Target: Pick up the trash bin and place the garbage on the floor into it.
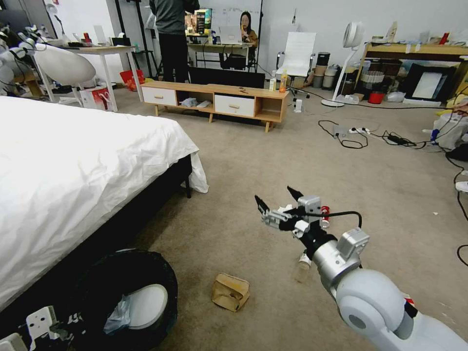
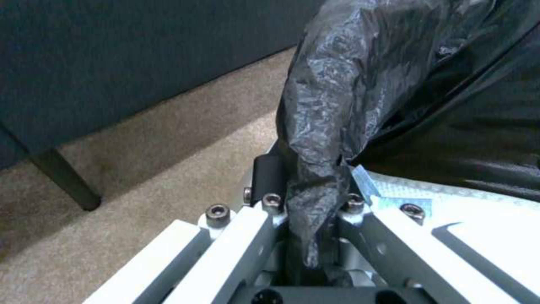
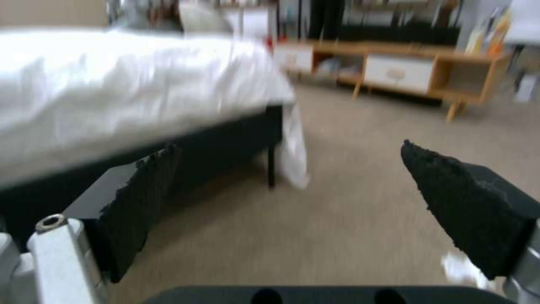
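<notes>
The trash bin (image 1: 163, 278), black inside with a black bag over its rim, hangs low beside the bed. A pale blue face mask (image 1: 116, 312) lies in it. My left gripper (image 2: 306, 198) is shut on the bin's bag-covered rim (image 2: 349, 93). My right gripper (image 1: 278, 200) hovers open over the floor (image 1: 243, 161) with nothing between its fingers (image 3: 141, 202). Garbage lies under and around it: a brown paper piece (image 1: 230, 291), a clear bottle (image 1: 302, 267) partly behind my forearm, a red can (image 1: 325, 217) and a white tissue (image 3: 460, 268).
A white-sheeted bed (image 1: 73, 170) on dark legs fills the left side. A low wooden cabinet (image 1: 219, 100) stands at the back with drink bottles (image 1: 282, 82) on it. Cables and a power strip (image 1: 358, 131) trail across the carpet to the right.
</notes>
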You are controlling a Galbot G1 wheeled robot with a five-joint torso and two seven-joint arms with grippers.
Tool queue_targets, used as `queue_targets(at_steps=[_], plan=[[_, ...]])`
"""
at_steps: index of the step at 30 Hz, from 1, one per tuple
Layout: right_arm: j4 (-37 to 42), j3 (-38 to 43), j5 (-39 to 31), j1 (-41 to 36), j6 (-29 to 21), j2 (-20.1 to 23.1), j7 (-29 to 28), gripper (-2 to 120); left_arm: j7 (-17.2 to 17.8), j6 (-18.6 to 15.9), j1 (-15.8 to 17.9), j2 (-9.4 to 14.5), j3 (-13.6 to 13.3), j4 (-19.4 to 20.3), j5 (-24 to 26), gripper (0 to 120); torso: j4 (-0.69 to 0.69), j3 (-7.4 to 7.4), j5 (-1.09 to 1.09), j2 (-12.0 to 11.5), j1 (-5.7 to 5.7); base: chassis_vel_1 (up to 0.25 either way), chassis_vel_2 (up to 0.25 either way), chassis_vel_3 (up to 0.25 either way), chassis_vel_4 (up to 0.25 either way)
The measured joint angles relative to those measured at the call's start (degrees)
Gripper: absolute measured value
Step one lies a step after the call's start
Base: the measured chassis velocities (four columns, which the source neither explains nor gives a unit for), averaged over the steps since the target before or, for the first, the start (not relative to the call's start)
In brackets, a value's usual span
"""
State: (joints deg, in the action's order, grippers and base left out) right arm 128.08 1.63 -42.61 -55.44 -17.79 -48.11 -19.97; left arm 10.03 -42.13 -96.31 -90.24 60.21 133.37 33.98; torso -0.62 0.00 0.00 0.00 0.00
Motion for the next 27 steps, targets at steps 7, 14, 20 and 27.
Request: queue_targets(at_steps=[7, 14, 20, 27], plan=[[-1.21, -4.80, -9.05, 3.42, -14.02, -0.70, -0.58, 100, -0.14, 0.00, 0.17, -0.02, 0.42, 0.02, 0.29, 2, 0.01, 0.00, -0.01, 0.00, 0.00, 0.000, 0.000, 0.000, 0.000], [-3.43, -8.17, -15.43, 5.73, -23.43, -0.41, -0.88, 100, -0.10, 0.00, 1.21, 0.41, -1.08, -0.39, 0.31, 2, -0.01, 0.00, -0.01, 0.00, 0.00, 0.000, 0.000, 0.000, 0.000], [-10.70, -11.88, -12.76, 6.77, -24.88, -0.40, 1.39, 100, -0.07, 0.00, 1.58, 0.87, -2.04, -0.64, 0.40, 2, 0.01, 0.00, 0.00, 0.00, 0.00, 0.000, 0.000, 0.000, 0.000], [-16.57, -15.10, -9.63, 7.05, -24.83, -0.92, 3.07, 100, -0.06, 0.00, 1.61, 0.79, -2.66, -0.71, 0.38, 2, -0.01, 0.00, 0.00, 0.00, 0.00, 0.000, 0.000, 0.000, 0.000]])
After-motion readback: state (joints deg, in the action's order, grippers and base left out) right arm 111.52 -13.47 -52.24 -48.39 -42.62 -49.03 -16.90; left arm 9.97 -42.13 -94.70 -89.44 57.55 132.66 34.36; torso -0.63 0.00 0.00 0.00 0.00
